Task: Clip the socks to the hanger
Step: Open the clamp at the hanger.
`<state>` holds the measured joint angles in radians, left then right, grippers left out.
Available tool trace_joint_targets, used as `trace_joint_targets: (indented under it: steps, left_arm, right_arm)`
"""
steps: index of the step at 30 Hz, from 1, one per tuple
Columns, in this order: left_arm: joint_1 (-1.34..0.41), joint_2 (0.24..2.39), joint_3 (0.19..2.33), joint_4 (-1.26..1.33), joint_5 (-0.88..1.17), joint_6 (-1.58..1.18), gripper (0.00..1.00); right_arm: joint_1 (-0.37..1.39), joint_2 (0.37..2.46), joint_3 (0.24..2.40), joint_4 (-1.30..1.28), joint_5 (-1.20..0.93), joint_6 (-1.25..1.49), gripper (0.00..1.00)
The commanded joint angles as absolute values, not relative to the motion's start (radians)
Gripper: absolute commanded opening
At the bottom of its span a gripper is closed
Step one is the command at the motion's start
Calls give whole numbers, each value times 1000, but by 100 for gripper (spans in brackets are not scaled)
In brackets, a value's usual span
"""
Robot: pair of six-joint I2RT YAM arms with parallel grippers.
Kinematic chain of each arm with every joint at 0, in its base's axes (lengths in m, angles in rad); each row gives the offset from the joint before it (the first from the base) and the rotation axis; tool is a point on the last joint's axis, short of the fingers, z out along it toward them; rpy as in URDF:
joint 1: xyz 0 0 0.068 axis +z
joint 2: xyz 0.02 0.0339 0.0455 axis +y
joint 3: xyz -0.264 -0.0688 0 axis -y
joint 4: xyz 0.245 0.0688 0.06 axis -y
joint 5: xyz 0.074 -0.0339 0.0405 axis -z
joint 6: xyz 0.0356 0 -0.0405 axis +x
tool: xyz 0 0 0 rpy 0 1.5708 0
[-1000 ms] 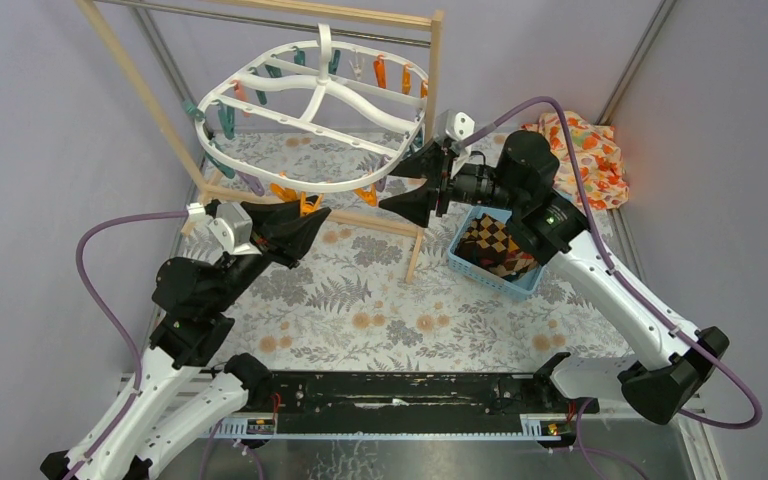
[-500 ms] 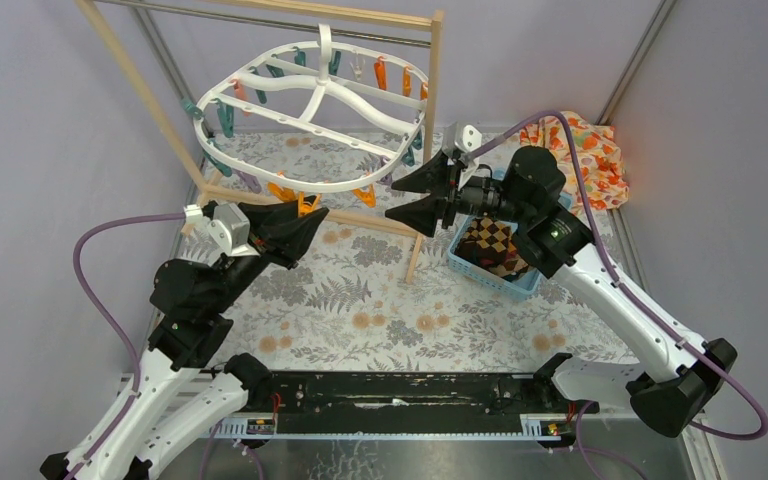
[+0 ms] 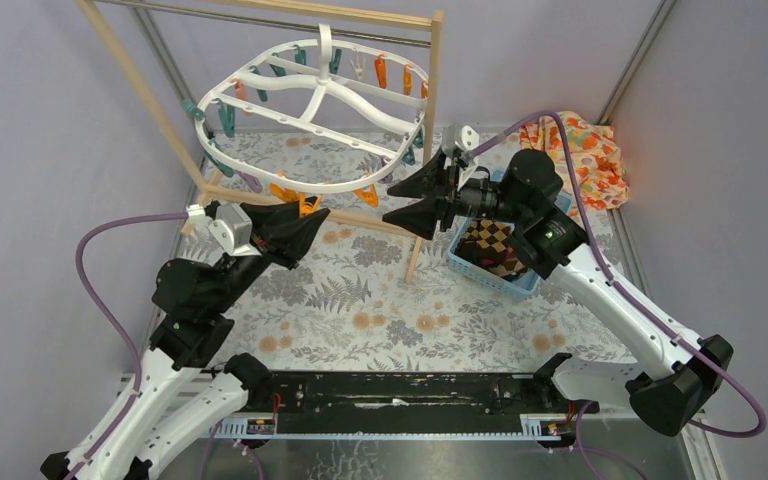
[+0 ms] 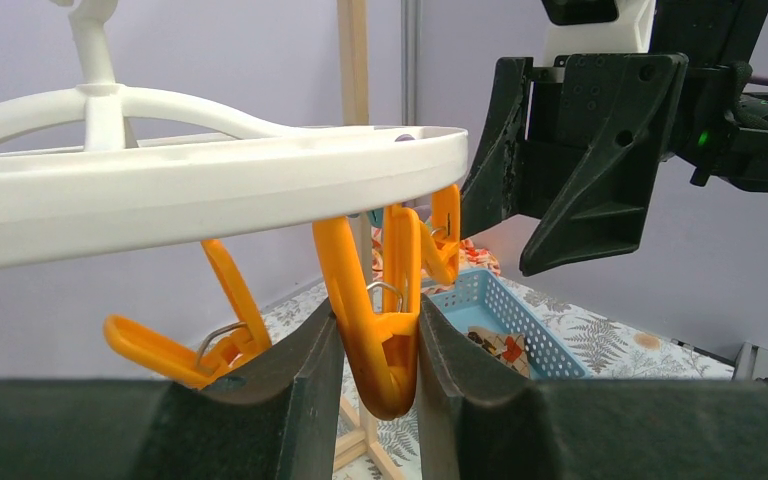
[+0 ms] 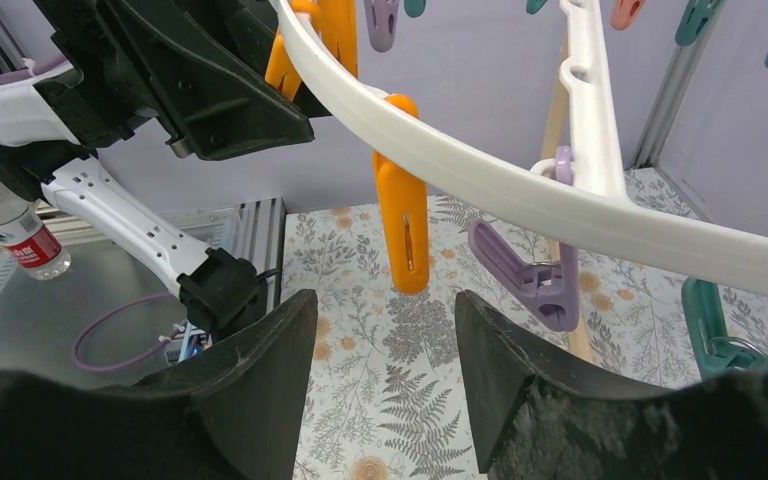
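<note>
While left tool (image 4: 371,345) pinches orange peg (image 4: 358,285) under hanger (image 4: 210,185), right tool (image 5: 385,345) spread nearby.

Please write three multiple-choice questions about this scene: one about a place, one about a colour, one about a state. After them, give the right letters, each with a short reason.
1. Where does the checked sock lie?
A. clipped to the hanger
B. in the blue basket
C. in a gripper

2. What colour is the peg held by the left gripper?
A. teal
B. purple
C. orange

3. In what state is the right gripper?
A. open and empty
B. shut on a sock
C. shut on a peg

Answers:
1 B: the top view shows its checks inside the basket walls.
2 C: the left wrist view shows an orange peg pinched between both fingers.
3 A: the right wrist view shows a wide gap between its fingers, with nothing held.
</note>
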<state>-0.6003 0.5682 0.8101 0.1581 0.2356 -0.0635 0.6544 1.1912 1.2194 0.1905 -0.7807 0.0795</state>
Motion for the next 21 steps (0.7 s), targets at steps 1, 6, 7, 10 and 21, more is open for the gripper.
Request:
trace_joint_targets:
  steps: [1, 6, 7, 10, 21]
  left_arm:
    - [-598, 562, 801, 193, 249, -51, 0]
    - [-598, 561, 798, 189, 246, -48, 0]
    - [-598, 560, 799, 187, 245, -45, 0]
    - [-598, 554, 802, 180, 240, -40, 0]
    - [-598, 557, 802, 181, 250, -44, 0]
  right_arm:
    - [665, 1191, 1229, 269, -810, 112, 60]
    - [704, 1230, 1243, 262, -779, 94, 60]
    - [709, 1237, 1246, 264, -774, 90, 60]
    - [713, 1251, 1259, 265, -766, 87, 60]
    - [715, 1254, 1298, 277, -752, 75, 58]
